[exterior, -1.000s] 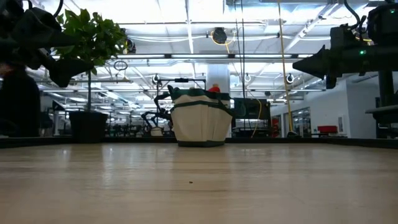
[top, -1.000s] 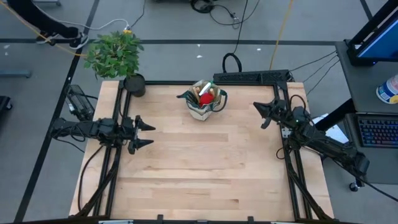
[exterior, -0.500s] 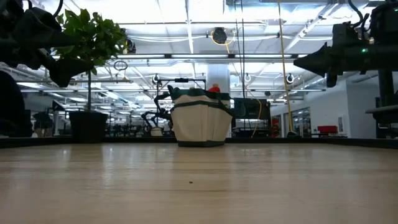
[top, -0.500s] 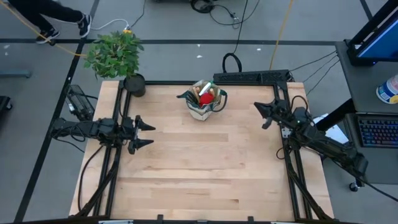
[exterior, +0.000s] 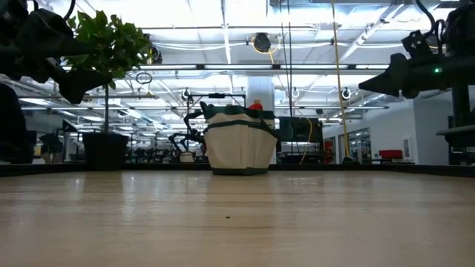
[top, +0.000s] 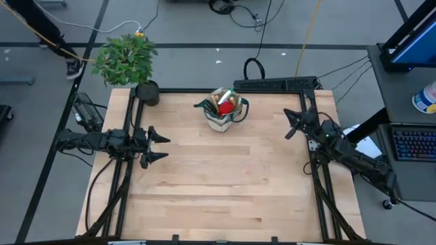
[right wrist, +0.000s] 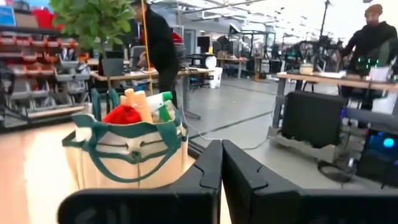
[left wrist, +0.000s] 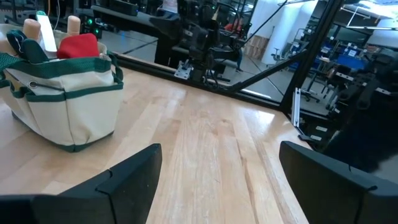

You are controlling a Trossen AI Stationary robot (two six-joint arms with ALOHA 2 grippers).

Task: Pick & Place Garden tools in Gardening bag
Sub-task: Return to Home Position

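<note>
The beige gardening bag (top: 223,111) with green trim stands at the table's far middle; it also shows in the low view (exterior: 239,144). Wooden handles, a red glove and a green-white bottle stick out of its top (right wrist: 138,106), also seen in the left wrist view (left wrist: 59,43). My left gripper (top: 162,146) is open and empty at the table's left side, above the table. My right gripper (top: 291,124) is shut and empty at the table's right far side, raised above the table (exterior: 367,83).
A leafy potted plant (top: 129,61) in a black pot (top: 147,93) stands at the table's far left corner. Bare wooden table top (top: 225,177) lies between the arms and toward the near edge. People stand in the room beyond the table (right wrist: 155,43).
My right gripper has drawn back a little toward the table's right edge, away from the bag, staying shut. A person has walked past beyond the table's far left corner.
</note>
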